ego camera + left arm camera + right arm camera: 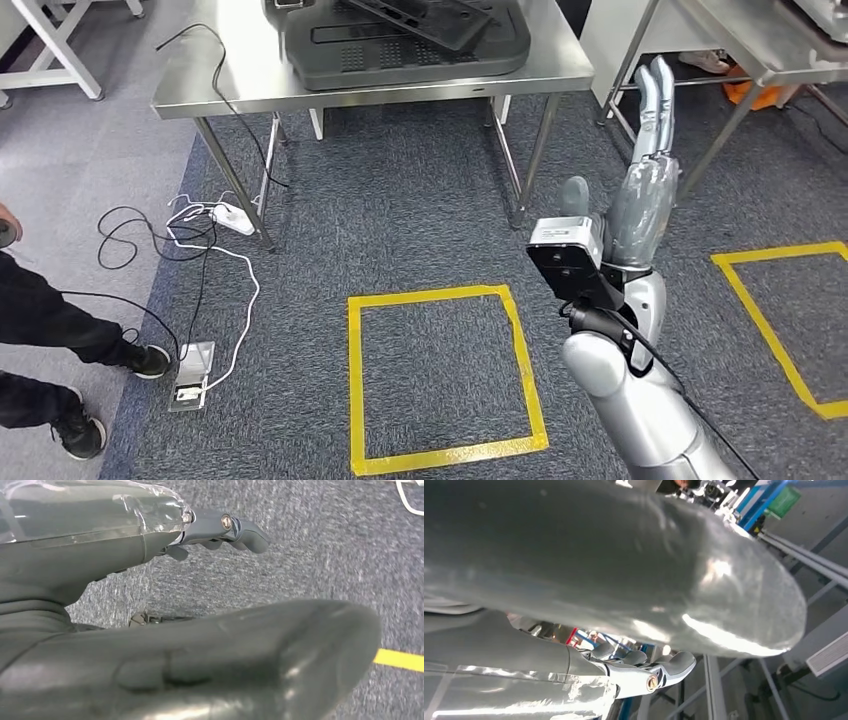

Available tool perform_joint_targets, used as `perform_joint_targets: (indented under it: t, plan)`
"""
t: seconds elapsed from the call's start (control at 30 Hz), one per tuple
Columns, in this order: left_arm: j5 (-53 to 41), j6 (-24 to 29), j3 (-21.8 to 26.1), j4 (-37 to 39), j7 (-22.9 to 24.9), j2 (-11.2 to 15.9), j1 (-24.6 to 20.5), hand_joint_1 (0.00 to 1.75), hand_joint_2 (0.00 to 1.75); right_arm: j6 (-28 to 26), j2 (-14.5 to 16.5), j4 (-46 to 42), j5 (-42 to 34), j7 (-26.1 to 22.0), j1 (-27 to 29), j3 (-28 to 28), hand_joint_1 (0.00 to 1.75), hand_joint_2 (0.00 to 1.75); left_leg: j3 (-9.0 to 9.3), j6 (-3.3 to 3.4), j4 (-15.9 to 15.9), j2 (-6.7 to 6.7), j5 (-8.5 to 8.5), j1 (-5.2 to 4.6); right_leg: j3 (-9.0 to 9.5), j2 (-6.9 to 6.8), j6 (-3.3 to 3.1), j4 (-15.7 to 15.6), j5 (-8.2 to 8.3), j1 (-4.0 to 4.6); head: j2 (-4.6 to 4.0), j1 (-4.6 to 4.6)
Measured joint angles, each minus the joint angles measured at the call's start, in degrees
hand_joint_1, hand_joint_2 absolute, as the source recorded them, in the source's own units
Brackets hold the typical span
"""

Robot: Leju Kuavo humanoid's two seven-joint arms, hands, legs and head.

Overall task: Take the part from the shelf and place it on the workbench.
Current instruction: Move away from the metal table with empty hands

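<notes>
The black part [405, 40] lies on the steel tabletop [200, 70] at eleven o'clock from the raised right hand [645, 190], nearest it, fingers straight, holding nothing.

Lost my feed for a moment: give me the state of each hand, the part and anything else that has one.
right hand: raised, fingers straight, empty
left hand: over carpet, empty
black part: lying on steel table
white power strip: on floor, cables plugged

r hand [645, 190] raised, fingers straight, empty
</notes>
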Motion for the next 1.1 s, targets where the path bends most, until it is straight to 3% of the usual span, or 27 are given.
perform_joint_targets:
  t: [0.1, 0.13, 0.17, 0.23, 0.27, 0.3, 0.37, 0.43, 0.5, 0.57, 0.63, 0.67, 0.7, 0.77, 0.83, 0.87, 0.93, 1.0, 1.03, 1.1]
  plan:
    - [0.0, 0.0, 0.0, 0.0, 0.0, 0.0, 0.1, 0.00, 0.00, 0.0, 0.0, -0.1, -0.1, 0.0, 0.0, 0.0, 0.00, 0.00, -4.26, -0.58, 10.1, -1.36, -5.22, 0.17, -0.30, 1.02, -0.49, 0.0, 0.26, 0.01, 0.00, -0.45]
    - [0.0, 0.0, 0.0, 0.0, 0.1, 0.0, 0.1, 0.00, 0.00, 0.0, 0.0, -0.1, -0.1, 0.0, 0.1, 0.0, 0.00, 0.00, -5.26, -0.58, 12.4, -1.39, -5.79, 0.19, -0.39, 1.50, -0.54, 0.0, 0.30, 0.03, 0.00, -0.50]
    - [0.0, 0.0, 0.0, 0.0, 0.1, 0.0, 0.2, 0.00, 0.00, 0.0, 0.0, -0.1, -0.1, 0.0, 0.1, 0.0, 0.00, 0.00, -5.35, -0.49, 12.8, -1.42, -5.26, 0.20, -0.44, 2.03, -0.56, 0.1, 0.33, 0.04, 0.00, -0.56]
    - [0.0, 0.0, 0.0, 0.0, 0.1, 0.0, 0.2, 0.00, 0.00, 0.0, 0.0, -0.1, -0.1, 0.0, 0.2, 0.0, 0.00, 0.00, -2.72, -0.10, 7.5, -2.12, -1.58, 0.28, -0.45, 3.15, -0.50, 0.3, 0.33, 0.03, 0.00, -0.67]
    - [0.0, 0.0, 0.0, 0.0, 0.1, 0.0, 0.2, 0.00, 0.00, 0.0, 0.0, -0.1, -0.1, 0.0, 0.1, 0.0, 0.00, 0.00, -1.03, 0.16, 3.8, -3.25, 0.13, 0.34, -0.53, 3.66, -0.40, 0.4, 0.32, 0.08, 0.00, -0.73]
    - [0.0, 0.0, -0.1, 0.0, 0.1, 0.0, 0.1, 0.00, 0.00, 0.0, 0.0, -0.1, -0.1, 0.0, 0.1, 0.0, 0.00, 0.00, 0.32, 0.36, 0.5, -4.26, 1.20, 0.39, -0.71, 4.22, -0.22, 0.5, 0.34, 0.11, 0.00, -0.76]
    - [0.0, 0.0, -0.1, 0.0, 0.1, 0.0, 0.1, 0.00, 0.00, 0.0, 0.0, -0.1, -0.1, 0.0, 0.1, 0.0, 0.00, 0.00, 1.23, 0.57, -2.2, -5.32, 1.45, 0.30, -1.23, 5.15, 0.37, 0.7, 0.57, 0.00, 0.00, -0.80]
    - [0.0, 0.0, -0.1, 0.0, 0.1, 0.0, 0.1, 0.00, 0.00, 0.0, 0.0, -0.1, -0.2, 0.0, 0.2, 0.0, 0.00, 0.00, 1.36, 0.97, -2.8, -4.36, 1.66, 0.31, -1.53, 5.74, 1.06, 0.6, 0.75, -0.23, 0.00, -0.80]
    - [0.0, 0.0, -0.1, 0.0, 0.1, -0.1, 0.1, 0.00, 0.00, 0.0, -0.1, -0.2, -0.2, 0.0, 0.4, 0.0, 0.00, 0.00, 1.56, 1.66, -3.5, -3.23, 2.09, 0.53, -2.31, 4.21, 1.67, 2.3, -0.61, -0.17, 0.00, -0.30]
    - [0.0, 0.0, -0.1, 0.0, 0.1, -0.2, 0.2, 0.00, 0.00, 0.0, -0.3, -0.3, -0.2, 0.0, 0.5, 0.0, 0.00, 0.00, 1.61, 2.10, -3.7, -1.97, 2.22, 0.51, -4.89, 2.04, 2.20, 8.2, -3.94, -0.17, 0.00, 0.42]
    - [0.0, 0.0, -0.1, 0.0, 0.1, -0.2, 0.3, 0.00, 0.00, 0.0, -0.3, -0.3, -0.2, 0.0, 0.8, 0.0, 0.00, 0.00, 1.56, 2.25, -3.7, -0.64, 2.14, 0.42, -7.68, 1.42, 2.62, 14.3, -6.23, -0.38, 0.00, 0.66]
    - [0.0, 0.0, -0.1, 0.0, 0.1, -0.2, 0.3, 0.00, 0.00, 0.0, -0.3, -0.3, -0.2, 0.0, 0.9, 0.0, 0.00, 0.00, 1.56, 2.25, -3.6, -0.01, 2.09, 0.41, -7.98, 1.24, 2.77, 15.1, -5.94, -0.49, 0.00, 0.67]
    - [0.0, 0.0, -0.1, 0.0, 0.1, -0.2, 0.3, 0.00, 0.00, 0.0, -0.3, -0.3, -0.2, 0.0, 0.9, 0.0, 0.00, 0.00, 1.57, 2.20, -3.5, 0.59, 1.99, 0.44, -7.23, 0.97, 2.88, 13.7, -4.64, -0.59, 0.00, 0.68]
    - [0.0, -0.1, -0.1, 0.0, 0.1, -0.2, 0.3, 0.00, 0.00, 0.0, -0.4, -0.4, -0.2, 0.1, 1.0, 0.0, 0.00, 0.00, 1.66, 1.83, -3.3, 1.61, 1.67, 0.45, -3.65, -0.68, 2.94, 6.7, -1.13, -0.59, 0.00, 0.78]
    - [0.0, -0.1, -0.1, 0.0, 0.0, -0.2, 0.2, 0.00, 0.00, 0.0, -0.5, -0.5, -0.2, 0.3, 0.9, 0.0, 0.00, 0.00, 1.65, 1.23, -2.9, 2.39, 1.30, 0.18, -1.37, -2.26, 2.32, 1.6, 0.42, -0.22, 0.00, 0.84]
    - [0.0, -0.1, -0.1, 0.0, 0.0, -0.2, 0.2, 0.00, 0.00, 0.0, -0.5, -0.5, -0.2, 0.4, 0.9, 0.0, 0.00, 0.00, 1.69, 0.97, -2.8, 2.77, 1.19, 0.01, -1.24, -2.46, 1.90, 0.9, 0.27, 0.00, 0.00, 0.75]
    - [0.0, -0.1, -0.1, 0.0, -0.1, -0.2, 0.2, 0.00, 0.00, 0.0, -0.6, -0.6, -0.2, 0.6, 0.9, 0.0, 0.00, 0.00, 1.94, 0.45, -2.8, 3.50, 0.99, -0.06, -1.37, -1.49, 1.05, 0.7, 0.40, 0.07, 0.00, 0.45]
    - [0.0, -0.1, -0.1, 0.0, -0.2, -0.2, 0.0, 0.00, 0.00, 0.0, -0.8, -0.7, -0.2, 0.6, 0.8, 0.0, 0.00, 0.00, 1.66, -0.20, -1.2, 2.19, -0.52, 0.16, -1.28, -0.64, 0.31, 0.4, 0.67, -0.12, 0.00, 0.18]
    - [0.0, -0.1, -0.1, 0.0, -0.2, -0.2, 0.0, 0.00, 0.00, 0.0, -0.8, -0.8, -0.3, 0.6, 0.7, 0.0, 0.00, 0.00, 0.83, -0.46, 1.2, 0.99, -2.09, 0.27, -1.24, -0.28, 0.00, 0.3, 0.81, -0.22, 0.00, 0.01]
    - [0.0, -0.1, -0.1, 0.0, -0.2, -0.2, 0.1, 0.00, 0.00, 0.0, -0.8, -0.8, -0.3, 0.6, 0.5, 0.0, 0.00, 0.00, -2.43, -0.71, 8.8, -0.98, -5.95, 0.37, -1.32, 0.64, -0.33, 0.3, 0.90, -0.19, 0.00, -0.34]
